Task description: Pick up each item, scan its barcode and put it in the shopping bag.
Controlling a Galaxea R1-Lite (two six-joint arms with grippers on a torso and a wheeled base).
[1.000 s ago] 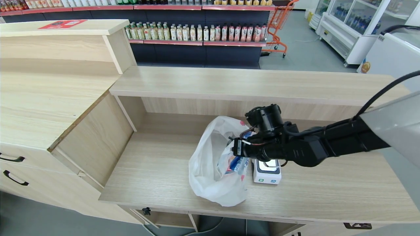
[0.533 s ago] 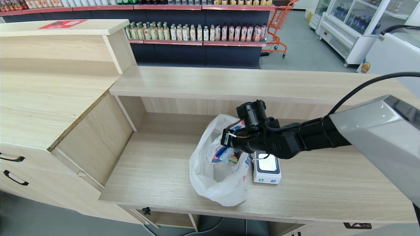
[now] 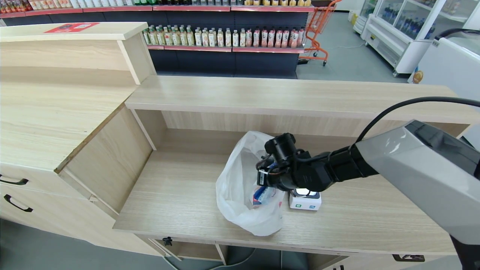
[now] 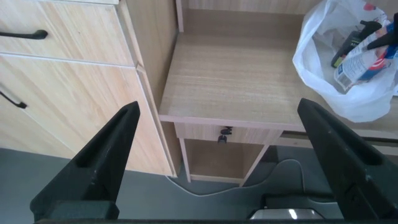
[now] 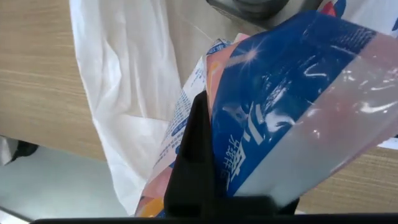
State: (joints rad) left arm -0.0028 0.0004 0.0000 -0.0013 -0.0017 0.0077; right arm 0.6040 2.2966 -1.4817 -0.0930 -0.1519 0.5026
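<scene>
A blue packet (image 3: 262, 194), clamped between the right gripper's (image 3: 267, 184) jaws, is held inside the shopping bag (image 3: 234, 183), release judged outstanding; the left gripper's (image 4: 217, 111) jaws are parted.

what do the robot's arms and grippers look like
The right arm has a light grey shell on its near segment, then black joints and a black cylindrical wrist camera, with a black cable arcing over it and a white tag by thin wires. The left gripper has two black tapered fingers.

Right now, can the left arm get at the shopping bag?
Probably yes: only open counter lies between the left gripper and the shopping bag. But the right gripper, holding a blue packet, occupies the bag's mouth.
</scene>
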